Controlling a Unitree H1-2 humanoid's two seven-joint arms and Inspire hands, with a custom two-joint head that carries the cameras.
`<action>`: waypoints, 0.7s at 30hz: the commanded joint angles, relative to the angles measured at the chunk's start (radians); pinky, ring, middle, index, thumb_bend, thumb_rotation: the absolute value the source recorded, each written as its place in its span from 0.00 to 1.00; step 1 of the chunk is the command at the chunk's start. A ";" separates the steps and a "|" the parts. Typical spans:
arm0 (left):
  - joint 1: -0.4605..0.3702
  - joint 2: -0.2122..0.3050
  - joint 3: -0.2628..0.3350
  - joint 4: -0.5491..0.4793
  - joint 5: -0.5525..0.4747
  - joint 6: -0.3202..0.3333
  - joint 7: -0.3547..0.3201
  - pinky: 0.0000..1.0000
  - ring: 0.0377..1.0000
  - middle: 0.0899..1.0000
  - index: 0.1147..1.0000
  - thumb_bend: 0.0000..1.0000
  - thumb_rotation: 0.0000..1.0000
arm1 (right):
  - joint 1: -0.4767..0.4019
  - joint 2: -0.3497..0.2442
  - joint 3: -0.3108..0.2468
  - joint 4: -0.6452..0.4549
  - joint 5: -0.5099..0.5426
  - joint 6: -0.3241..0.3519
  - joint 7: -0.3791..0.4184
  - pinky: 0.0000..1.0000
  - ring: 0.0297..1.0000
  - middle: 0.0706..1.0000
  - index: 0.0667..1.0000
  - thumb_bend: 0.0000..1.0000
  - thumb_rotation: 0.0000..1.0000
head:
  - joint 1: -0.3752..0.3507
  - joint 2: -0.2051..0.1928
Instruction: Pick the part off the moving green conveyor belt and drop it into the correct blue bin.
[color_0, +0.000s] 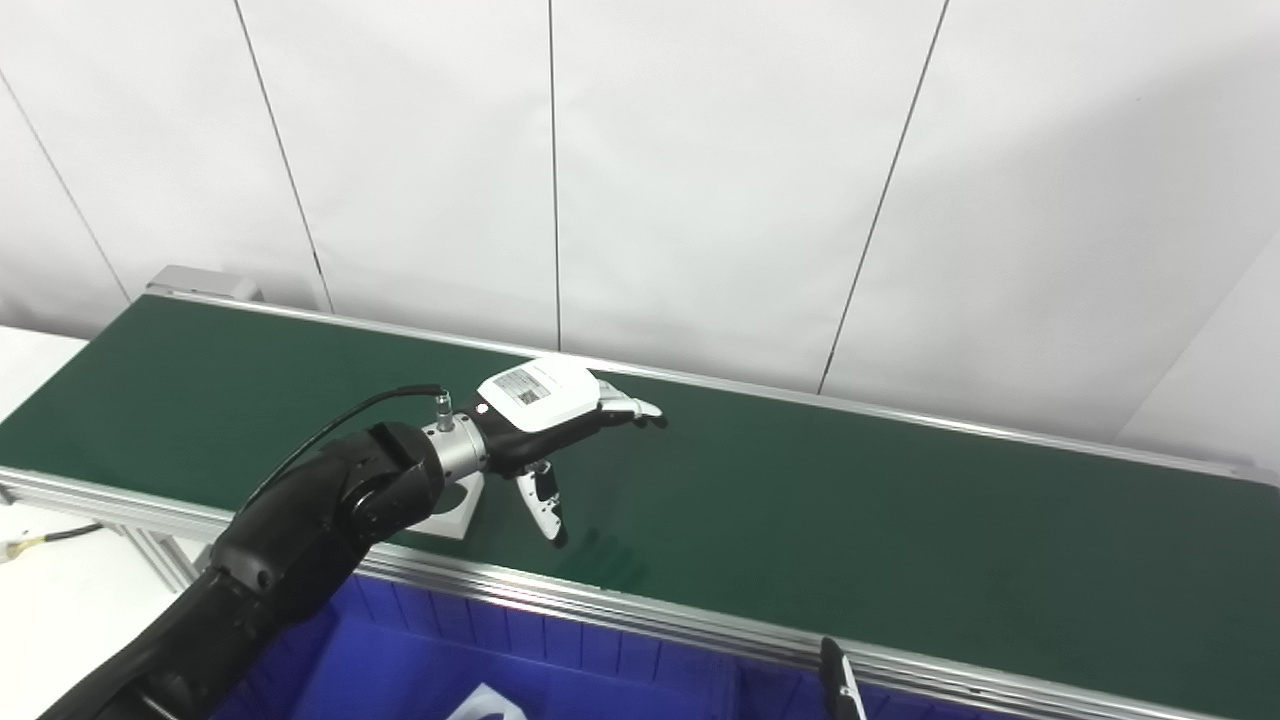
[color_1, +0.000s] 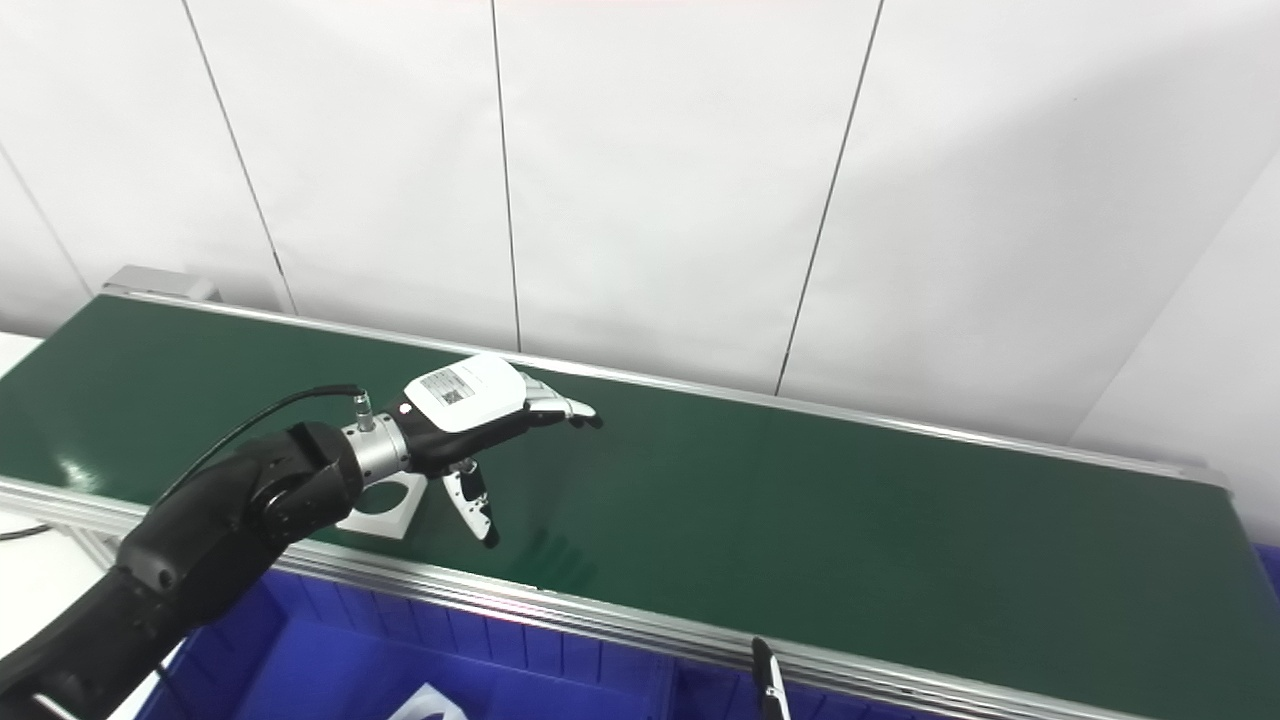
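A flat white square part with a round hole (color_0: 455, 508) lies on the green conveyor belt (color_0: 850, 520) near its front edge; it also shows in the right eye view (color_1: 385, 503). My left hand (color_0: 555, 415) hovers over the belt just right of and above the part, fingers stretched out and thumb pointing down, open and holding nothing. The wrist hides part of the white part. Of my right hand only one dark fingertip (color_0: 838, 678) shows at the bottom edge, so its state is unclear.
A blue bin (color_0: 480, 660) sits below the belt's front rail, with a white piece (color_0: 488, 702) in it. A white table with a cable (color_0: 50, 540) is at the left. White wall panels stand behind the belt.
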 joint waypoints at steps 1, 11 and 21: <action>-0.043 0.015 0.027 -0.024 -0.020 0.077 -0.033 0.76 0.82 0.83 0.85 1.00 0.14 | -0.009 0.010 -0.002 -0.025 -0.002 -0.047 -0.005 1.00 1.00 1.00 1.00 0.93 1.00 | 0.000 0.000; -0.003 -0.021 0.041 -0.097 0.012 0.376 -0.118 0.69 0.83 0.91 0.89 1.00 0.11 | -0.011 0.012 -0.002 -0.020 -0.001 -0.047 -0.002 1.00 1.00 1.00 1.00 0.93 1.00 | 0.002 0.004; -0.011 -0.056 0.013 -0.090 0.023 0.464 -0.116 0.71 0.83 0.90 0.92 1.00 0.12 | -0.017 0.019 0.001 -0.010 -0.008 -0.047 -0.008 1.00 1.00 1.00 1.00 0.91 1.00 | 0.001 0.004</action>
